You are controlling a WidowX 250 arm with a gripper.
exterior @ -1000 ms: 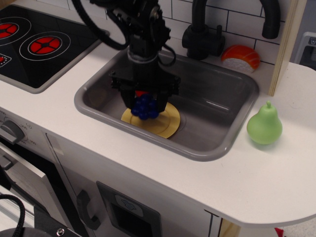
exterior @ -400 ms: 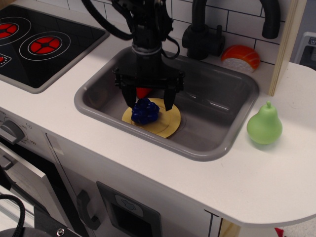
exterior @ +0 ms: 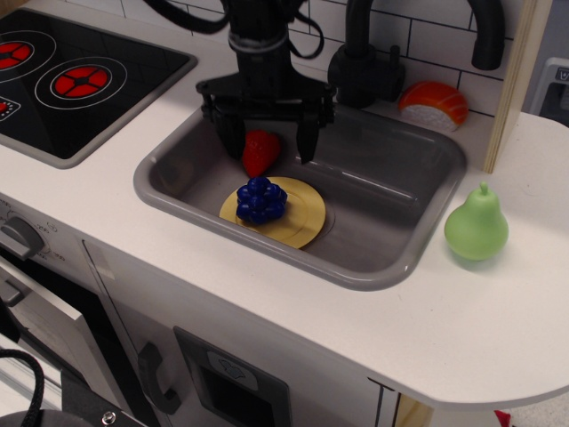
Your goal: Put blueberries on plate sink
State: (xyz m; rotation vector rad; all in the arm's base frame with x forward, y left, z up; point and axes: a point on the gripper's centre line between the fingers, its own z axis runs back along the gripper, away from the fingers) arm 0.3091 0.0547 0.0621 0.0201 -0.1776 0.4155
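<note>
The blueberries [exterior: 261, 199], a dark-blue cluster, lie on the left part of the pale-yellow plate [exterior: 298, 213], which rests on the floor of the grey sink [exterior: 391, 209]. My gripper [exterior: 267, 147] hangs open and empty above the sink, a little behind and above the berries. Its two black fingers [exterior: 305, 140] stand wide apart. A red strawberry [exterior: 259, 152] shows between them, lying in the sink behind the plate.
A black stovetop [exterior: 71, 76] with red burners lies at the left. A black faucet [exterior: 364, 62] stands behind the sink, with a salmon sushi toy [exterior: 433, 104] beside it. A green pear [exterior: 476, 226] stands on the white counter at the right.
The gripper opened and let go of the blueberries, which now lie on the plate. It then rose up and back, uncovering the strawberry.
</note>
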